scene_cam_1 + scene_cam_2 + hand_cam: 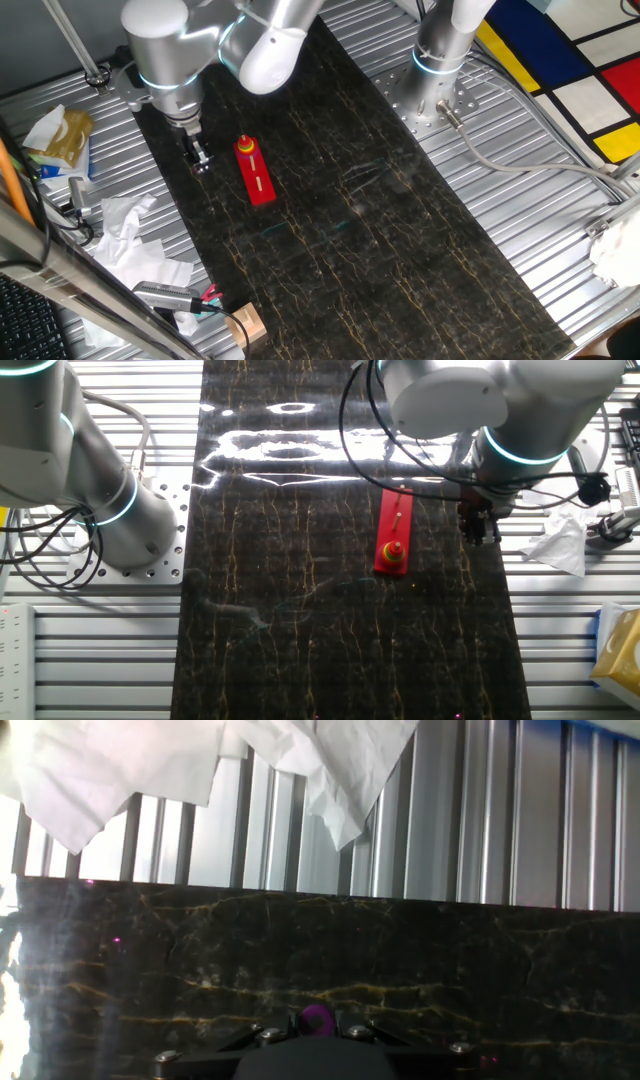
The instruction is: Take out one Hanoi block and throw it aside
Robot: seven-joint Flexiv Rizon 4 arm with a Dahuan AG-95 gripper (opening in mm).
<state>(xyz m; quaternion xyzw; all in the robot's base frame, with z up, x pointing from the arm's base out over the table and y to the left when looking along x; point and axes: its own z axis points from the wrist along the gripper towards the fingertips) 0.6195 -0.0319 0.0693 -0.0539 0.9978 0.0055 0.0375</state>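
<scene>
The Hanoi set is a long red base on the black marble mat, with a small stack of blocks on its far peg; it also shows in the other fixed view. My gripper hangs to the left of the base, close above the mat near its edge, and it also shows in the other fixed view. In the hand view a small purple Hanoi block sits pinched between the jaws, which are closed on it.
Crumpled white paper lies on the ribbed metal table just beyond the mat's edge and also shows in the hand view. A second arm's base stands at the far side. A yellow box lies off the mat, and a wooden block lies on the mat's near left edge.
</scene>
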